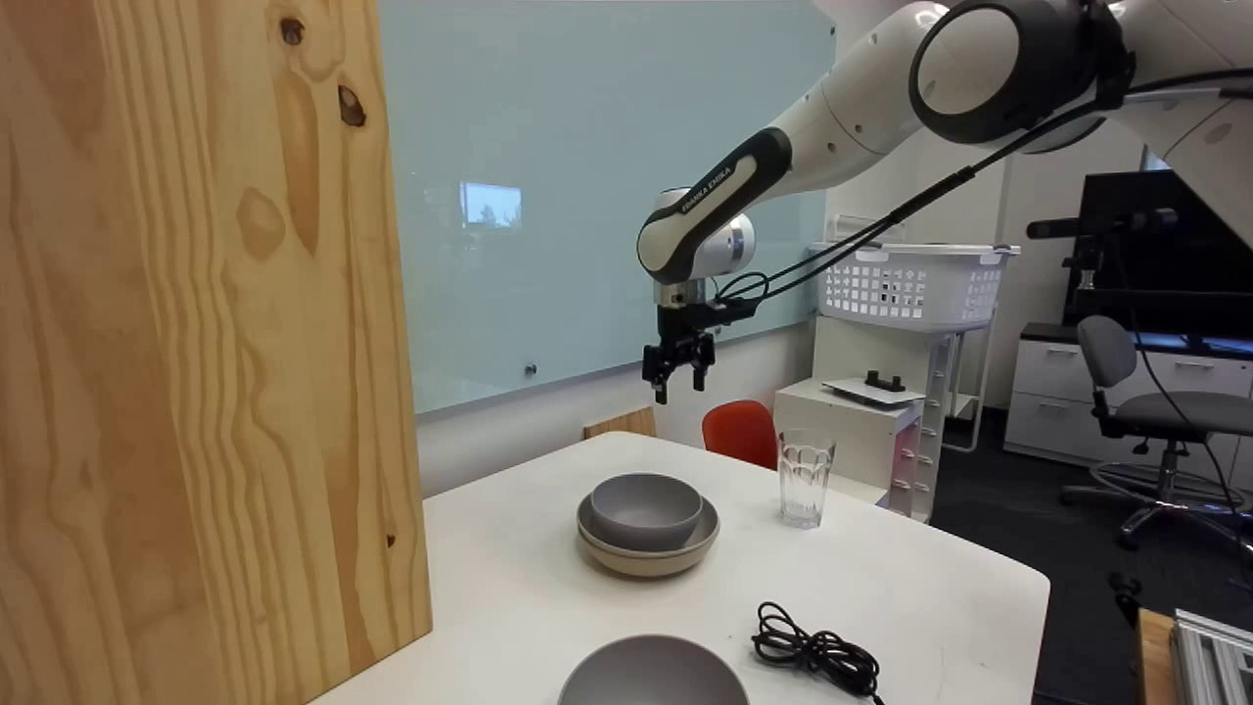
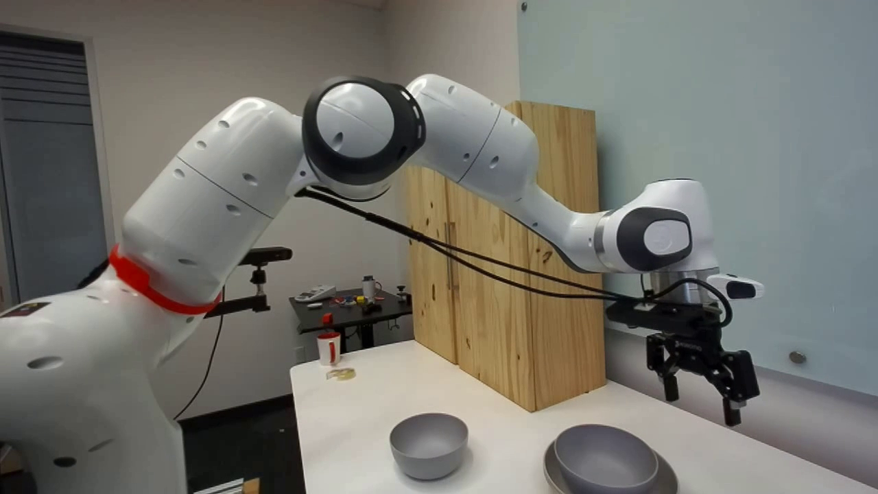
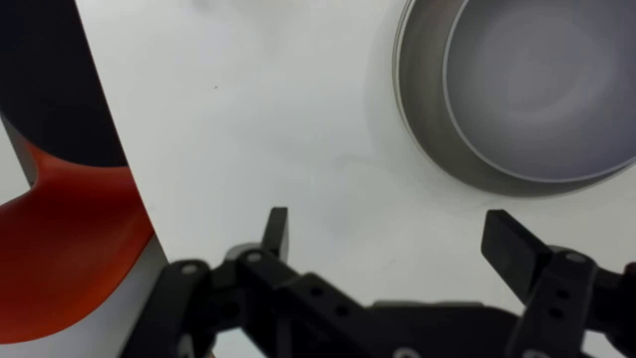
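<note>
Where the bowl stack (image 3: 516,99) is cropped: wrist view, top and right; lower dishes (image 1: 647,565) hard to count.
Gripper (image 1: 679,389): spread wide above the desk (image 1: 930,587).
Bowl stack: on the desk, lower and nearer than the gripper in an exterior view.
Separate bowl (image 2: 429,446): one.
Glass (image 1: 805,487): one.
Black cable (image 1: 817,654): one.

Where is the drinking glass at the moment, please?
In an exterior view, the drinking glass stands upright on the white table, to the right of the stacked bowls, near the edge beyond which the red chair shows.
</note>
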Controlling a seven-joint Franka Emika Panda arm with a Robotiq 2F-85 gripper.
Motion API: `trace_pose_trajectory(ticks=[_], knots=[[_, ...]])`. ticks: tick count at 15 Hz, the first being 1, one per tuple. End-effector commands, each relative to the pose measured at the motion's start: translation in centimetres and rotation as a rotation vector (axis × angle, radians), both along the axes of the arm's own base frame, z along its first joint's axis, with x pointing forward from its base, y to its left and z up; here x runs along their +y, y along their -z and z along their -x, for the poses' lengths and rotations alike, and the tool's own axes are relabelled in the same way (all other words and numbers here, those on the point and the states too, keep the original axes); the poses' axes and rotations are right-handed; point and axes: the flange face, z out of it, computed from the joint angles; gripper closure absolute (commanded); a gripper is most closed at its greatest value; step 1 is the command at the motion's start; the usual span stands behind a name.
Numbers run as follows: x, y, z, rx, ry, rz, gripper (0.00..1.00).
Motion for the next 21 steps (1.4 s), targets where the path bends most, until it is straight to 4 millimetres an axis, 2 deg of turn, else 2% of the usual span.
trace_pose_trajectory(ticks=[1,4,11,15,21], knots=[[-0.7,-0.2,-0.2,-0.052,-0.017,0.030,0.00],[-0.1,0.7,-0.3,-0.043,-0.011,0.026,0.00],[4.1,5.7,-2.5,-0.059,-0.057,-0.005,0.00],[4.1,9.3,-2.3,-0.026,-0.102,-0.083,0.00],[3.2,11.0,-1.9,-0.022,-0.316,-0.037,0.00]])
